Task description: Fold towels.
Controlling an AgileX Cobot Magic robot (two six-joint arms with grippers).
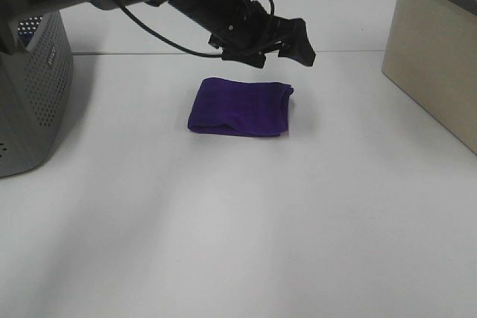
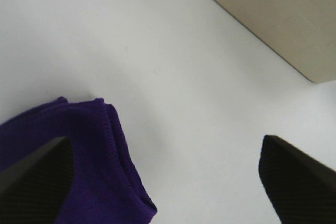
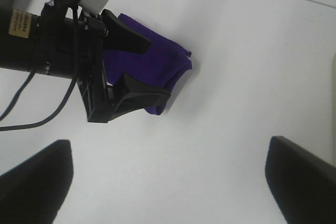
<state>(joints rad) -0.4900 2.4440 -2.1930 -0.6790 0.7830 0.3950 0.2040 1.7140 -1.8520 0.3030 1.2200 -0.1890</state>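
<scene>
1. Plainly, the deep purple, soft, square-folded towel (image 1: 240, 106) lies flat on the white surface (image 1: 238, 229), about midway between the grey perforated plastic basket (image 1: 33, 94) on the left and the beige box-shaped bin (image 1: 436, 50) on the right, well apart from both.
2. The left pincer (image 1: 287, 44) hangs above the towel's far right corner, released, its jaws spread wide and grasping nothing (the left wrist view shows one black fingertip (image 2: 34, 174) over the cloth and the other over bare surface).
3. The right pincer (image 3: 168, 182) is also released and empty; only its two dark tips show in its own wrist view, and it does not appear in the high view.
4. The towel already looks doubled over, with stacked layers showing along its right edge (image 2: 123, 161), so I judge the folding to be done and the arms to be drawing away.
5. If another fold were needed, the left pincer should come down straight, with one finger outside the edge and one on top, so that every layer is caught together.
6. Closing on the top layer alone would likely peel the fold open.
7. Lift low and carry the edge across evenly, or the corners may skew.
</scene>
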